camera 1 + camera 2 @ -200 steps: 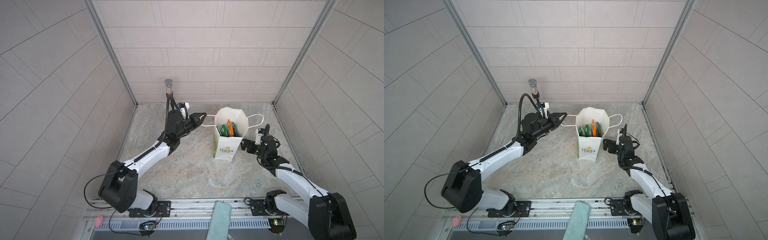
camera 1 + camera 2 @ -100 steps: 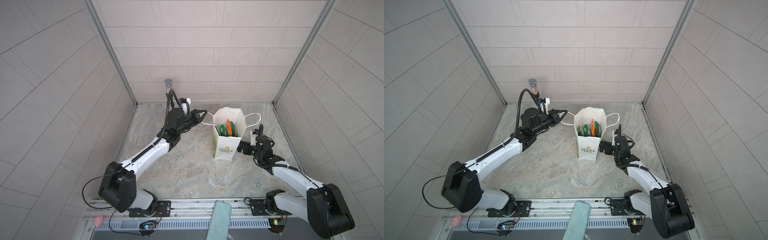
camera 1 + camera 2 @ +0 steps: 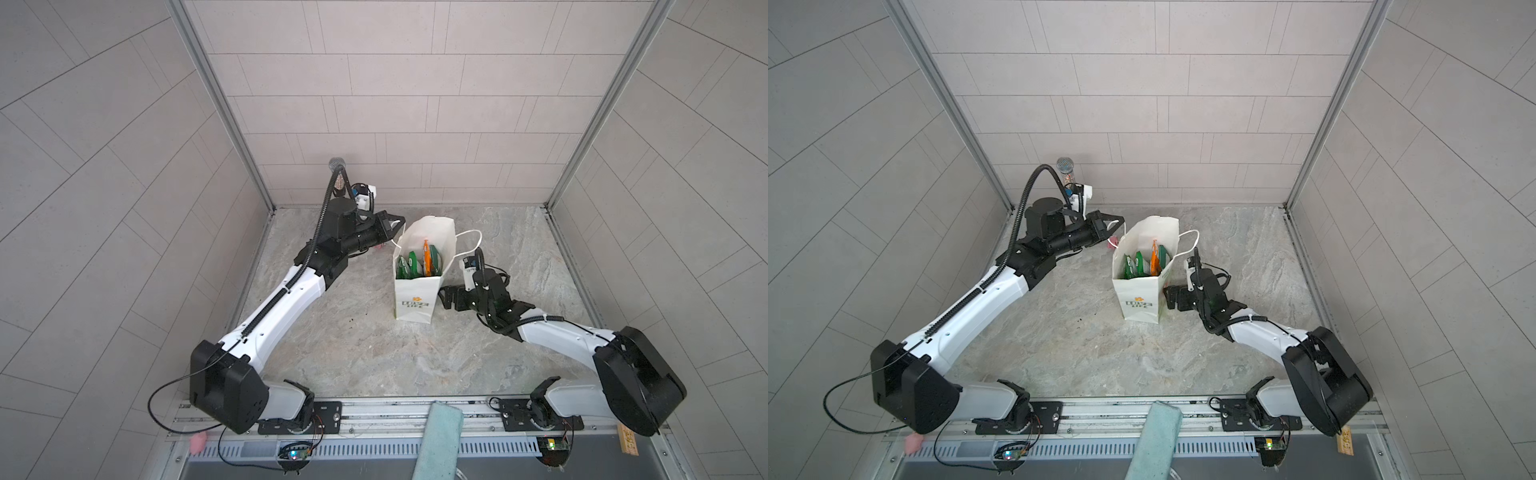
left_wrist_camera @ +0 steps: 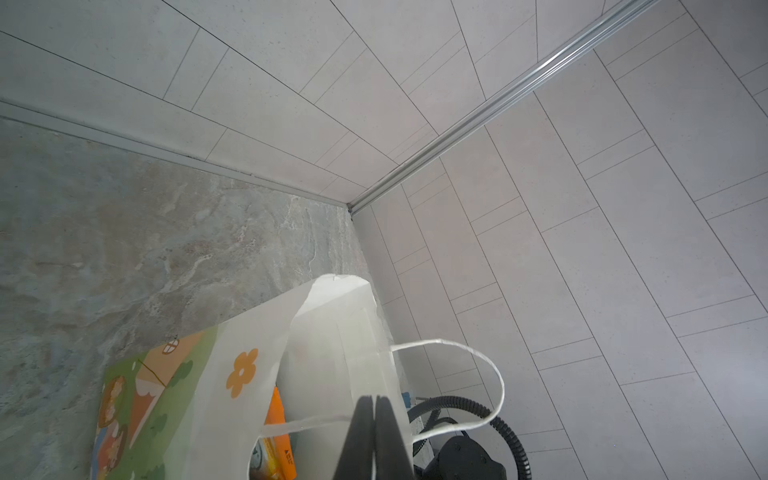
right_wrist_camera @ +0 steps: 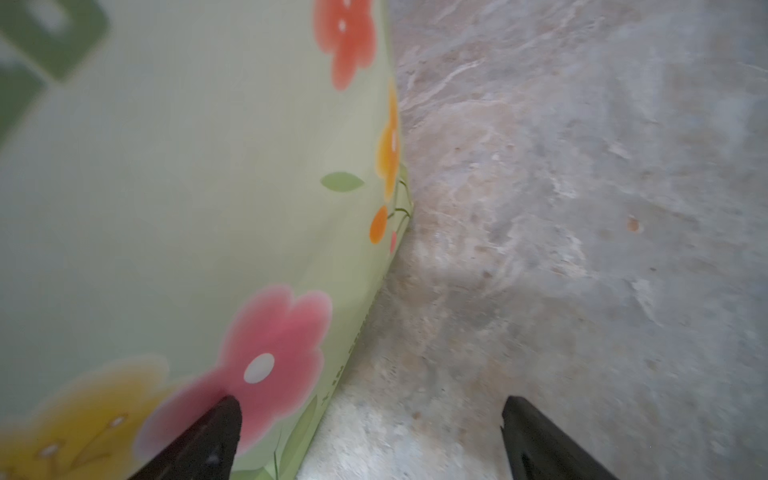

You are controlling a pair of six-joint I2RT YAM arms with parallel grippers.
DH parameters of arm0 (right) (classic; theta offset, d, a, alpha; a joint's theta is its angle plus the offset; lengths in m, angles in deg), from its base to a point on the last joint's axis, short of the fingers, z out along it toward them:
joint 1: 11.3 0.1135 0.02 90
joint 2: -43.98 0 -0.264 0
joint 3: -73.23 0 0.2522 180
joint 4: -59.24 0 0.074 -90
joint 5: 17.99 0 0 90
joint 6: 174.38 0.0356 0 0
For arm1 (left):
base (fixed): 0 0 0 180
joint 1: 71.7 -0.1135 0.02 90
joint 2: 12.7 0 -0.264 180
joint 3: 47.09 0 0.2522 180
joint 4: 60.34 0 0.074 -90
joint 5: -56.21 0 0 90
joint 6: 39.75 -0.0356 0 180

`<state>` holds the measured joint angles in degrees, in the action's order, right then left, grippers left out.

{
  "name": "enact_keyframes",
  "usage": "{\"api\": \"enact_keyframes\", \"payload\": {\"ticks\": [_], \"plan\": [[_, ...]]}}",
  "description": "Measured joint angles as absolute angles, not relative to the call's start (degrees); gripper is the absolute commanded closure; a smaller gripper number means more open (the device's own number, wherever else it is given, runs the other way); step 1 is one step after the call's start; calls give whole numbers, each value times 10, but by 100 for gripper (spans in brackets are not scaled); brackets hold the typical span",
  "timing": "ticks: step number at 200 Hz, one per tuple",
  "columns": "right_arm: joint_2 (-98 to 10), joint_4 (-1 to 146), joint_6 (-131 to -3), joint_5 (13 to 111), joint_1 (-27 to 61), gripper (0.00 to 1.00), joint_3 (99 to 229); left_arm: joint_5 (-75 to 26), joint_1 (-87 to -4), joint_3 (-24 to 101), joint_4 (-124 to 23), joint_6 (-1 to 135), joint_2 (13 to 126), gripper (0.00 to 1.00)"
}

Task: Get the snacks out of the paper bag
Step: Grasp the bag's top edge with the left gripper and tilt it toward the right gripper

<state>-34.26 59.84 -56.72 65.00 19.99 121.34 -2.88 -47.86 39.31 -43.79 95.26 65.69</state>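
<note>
The white paper bag [image 3: 415,305] [image 3: 1141,305] stands upright mid-floor with its mouth wide. Inside stand the snacks: green packets [image 3: 409,266] [image 3: 1133,266] and an orange one [image 3: 427,254] [image 3: 1155,258] [image 4: 277,415]. My left gripper [image 3: 398,221] [image 3: 1119,219] [image 4: 376,409] is shut on the bag's near cord handle [image 4: 307,424] at the rim. My right gripper [image 3: 444,297] [image 3: 1169,297] [image 5: 370,419] is open, low at the bag's right side. One of its fingers [image 5: 208,436] rests against the flowered bag wall [image 5: 166,208]. The other hangs over bare floor.
A tiny pink toy [image 3: 1112,242] lies behind the bag by the left gripper. A teal cloth [image 3: 440,440] [image 3: 1154,440] hangs over the front rail. The bag's far handle [image 3: 471,245] [image 4: 494,374] loops free towards the right arm. Tiled walls enclose three sides.
My left jaws have closed on the near handle. My right gripper has moved left up to the bag's side, and the bag has shifted a little to the left.
</note>
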Motion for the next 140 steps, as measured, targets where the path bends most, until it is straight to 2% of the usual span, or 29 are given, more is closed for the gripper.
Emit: {"api": "enact_keyframes", "payload": {"ticks": [49,140], "plan": [[-439,566,-563,676,290,1,1295,-23,-509,424,-332,899,624,100],[-617,506,-562,695,389,1,1455,10,-579,459,-184,815,572,100]]}}
